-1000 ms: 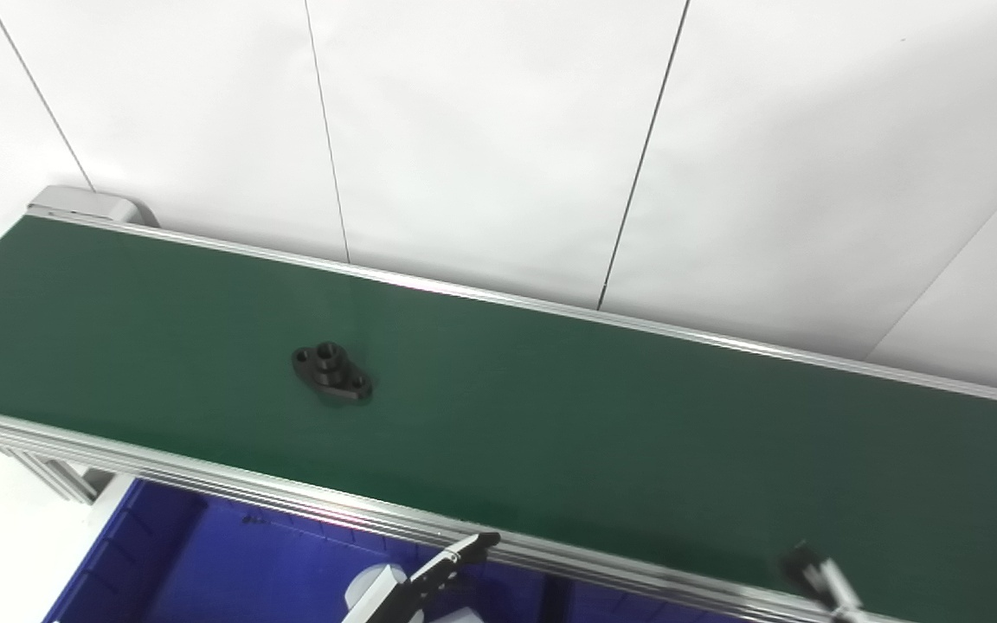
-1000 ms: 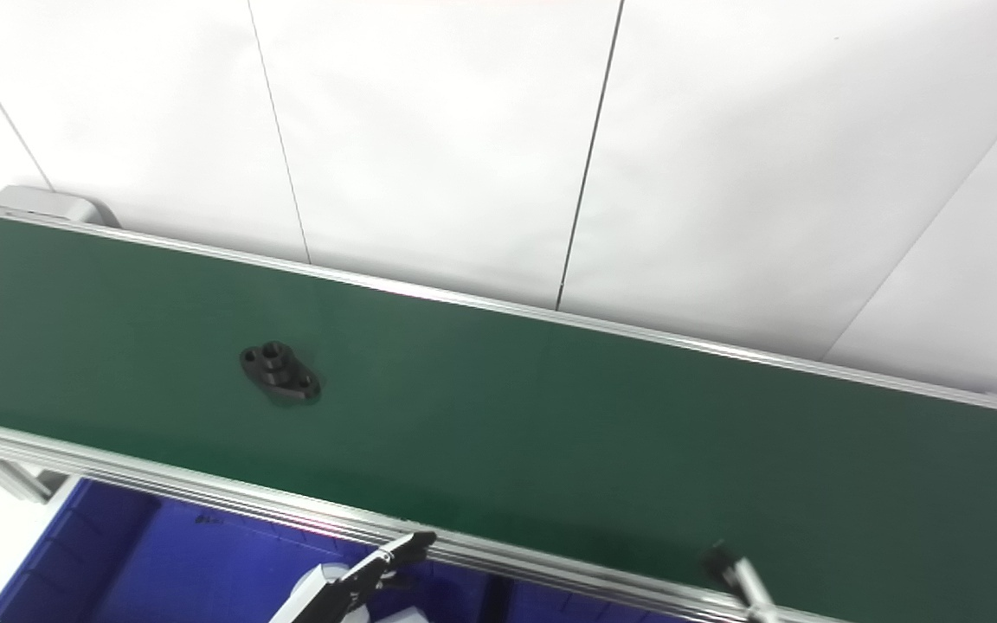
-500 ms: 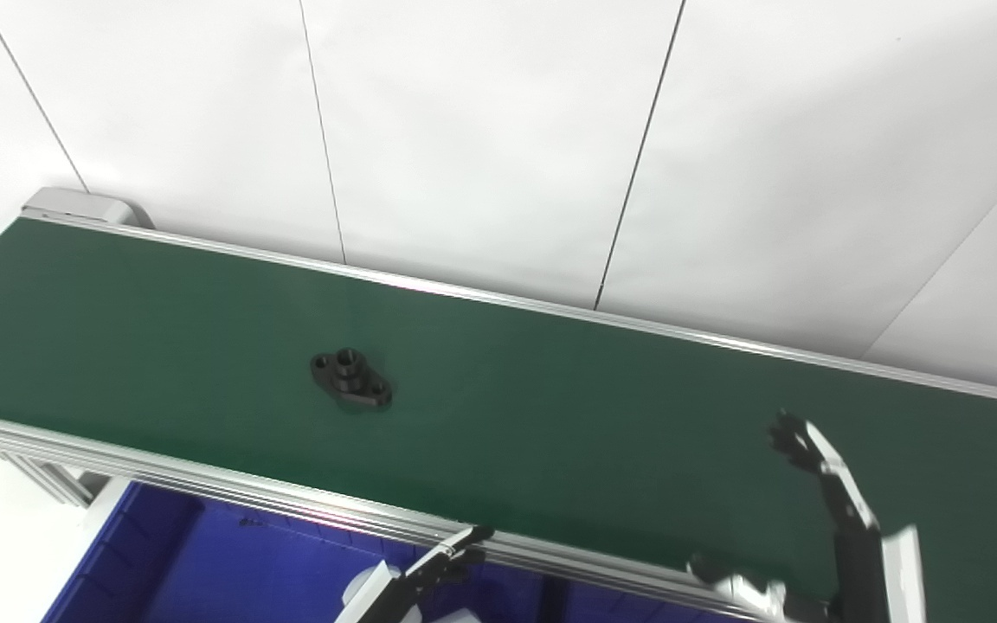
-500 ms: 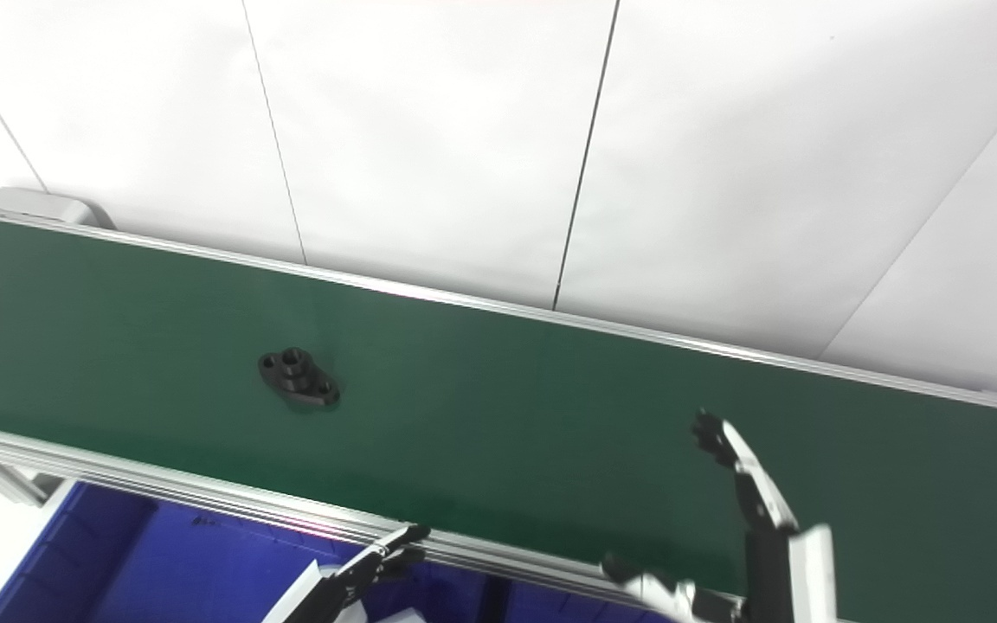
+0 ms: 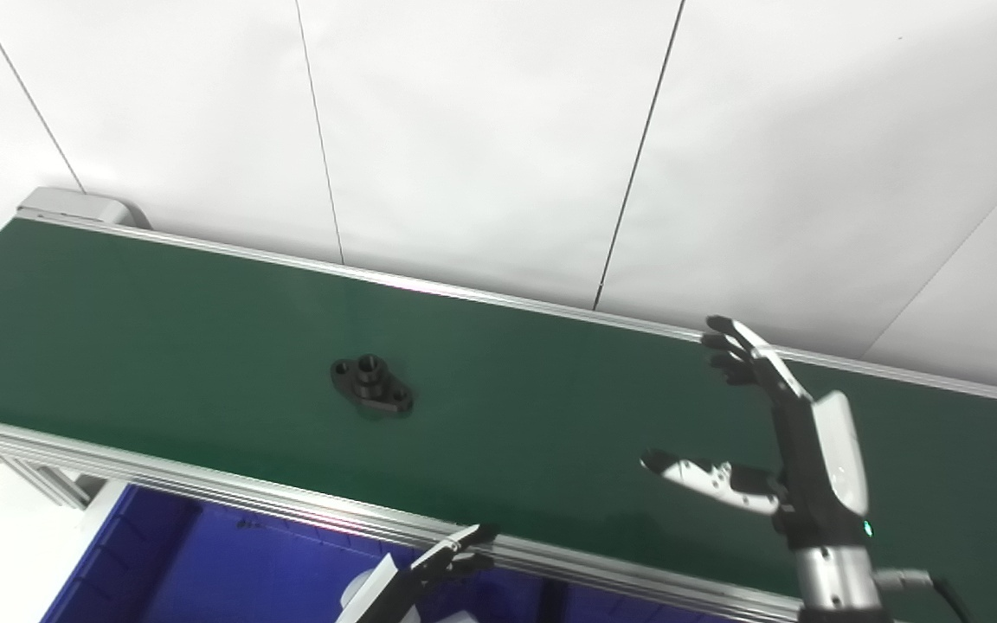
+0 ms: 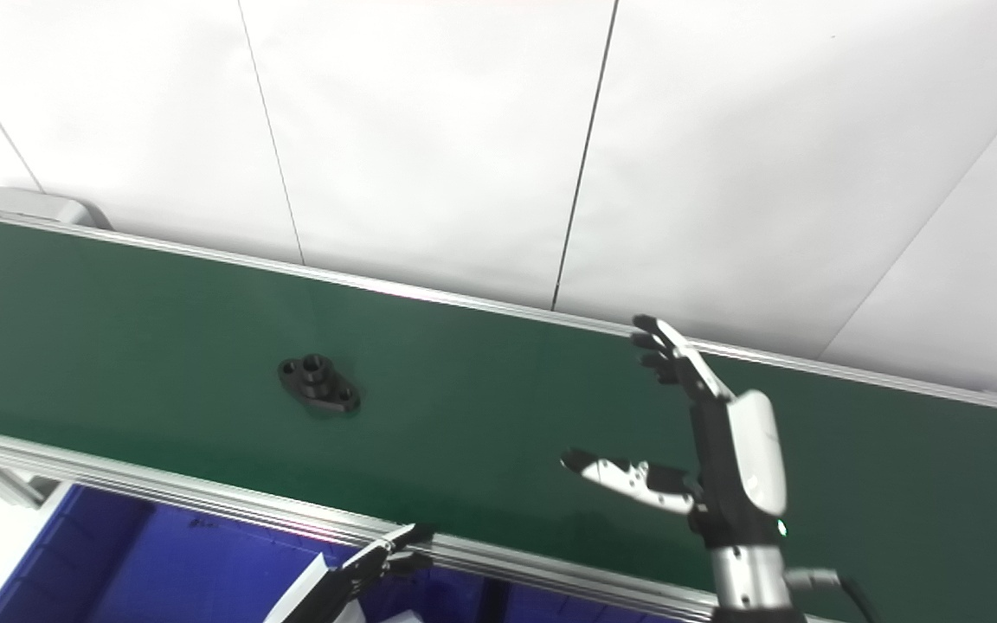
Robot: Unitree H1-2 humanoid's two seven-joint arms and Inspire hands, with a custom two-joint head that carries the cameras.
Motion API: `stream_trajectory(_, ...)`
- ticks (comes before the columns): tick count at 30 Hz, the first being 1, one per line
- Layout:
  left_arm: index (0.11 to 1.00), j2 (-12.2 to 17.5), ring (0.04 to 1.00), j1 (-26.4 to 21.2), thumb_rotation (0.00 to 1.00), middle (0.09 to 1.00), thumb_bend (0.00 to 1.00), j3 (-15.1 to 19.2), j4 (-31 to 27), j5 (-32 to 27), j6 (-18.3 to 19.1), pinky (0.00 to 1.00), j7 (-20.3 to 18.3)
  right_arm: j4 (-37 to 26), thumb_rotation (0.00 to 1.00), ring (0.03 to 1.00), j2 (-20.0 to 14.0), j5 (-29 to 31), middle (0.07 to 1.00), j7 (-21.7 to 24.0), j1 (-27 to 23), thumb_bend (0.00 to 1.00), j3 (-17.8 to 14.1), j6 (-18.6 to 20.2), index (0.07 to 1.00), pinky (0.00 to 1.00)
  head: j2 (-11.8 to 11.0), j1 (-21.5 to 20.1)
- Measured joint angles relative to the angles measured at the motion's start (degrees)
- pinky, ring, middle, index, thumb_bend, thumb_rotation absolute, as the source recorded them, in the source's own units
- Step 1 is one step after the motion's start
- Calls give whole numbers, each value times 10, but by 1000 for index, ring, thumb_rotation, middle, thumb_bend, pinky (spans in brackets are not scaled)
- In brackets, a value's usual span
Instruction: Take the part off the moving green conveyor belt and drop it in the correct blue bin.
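A black flanged part with a raised hub and two bolt holes lies on the green conveyor belt, left of centre; it also shows in the right eye view. My right hand is raised over the right part of the belt, open and empty, fingers up and thumb spread to the left, well to the right of the part. Only the fingertips of my left hand show at the bottom edge, below the belt's near rail, over the blue bin.
The belt's aluminium rails run along both sides, with the end roller housing at far left. White wall panels stand behind. The blue bin sits below the near rail at bottom left.
The right hand has risen from the bottom edge to above the belt and spread open. The part has moved a little to the right on the belt. The left hand stays low.
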Motion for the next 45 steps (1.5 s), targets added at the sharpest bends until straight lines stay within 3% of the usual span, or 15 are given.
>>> stream_trajectory(13, 868, 5, 888, 0, 245, 908, 769, 1, -4, -4, 0, 840, -16, 49, 394, 721, 27, -57, 768, 46, -83, 836, 29, 53, 841, 673, 8, -19)
stream_trajectory(20, 872, 21, 908, 20, 282, 923, 792, 5, -33, -2, 0, 870, -21, 72, 400, 711, 45, -82, 759, 56, -98, 851, 47, 68, 837, 638, 13, -25)
stream_trajectory(26, 877, 20, 906, 60, 332, 921, 828, 24, -58, -4, 0, 863, -52, 96, 418, 711, 53, -92, 761, 56, -99, 836, 60, 78, 841, 628, 18, -30)
stream_trajectory(34, 885, 17, 907, 92, 324, 926, 835, 43, -95, -18, 1, 844, -98, 128, 420, 696, 55, -97, 767, 56, -117, 837, 84, 78, 837, 620, 25, -33)
stream_trajectory(45, 879, 13, 895, 111, 379, 918, 862, 55, -110, -15, 1, 836, -124, 159, 403, 707, 60, -110, 761, 78, -143, 847, 106, 83, 820, 625, 32, -27)
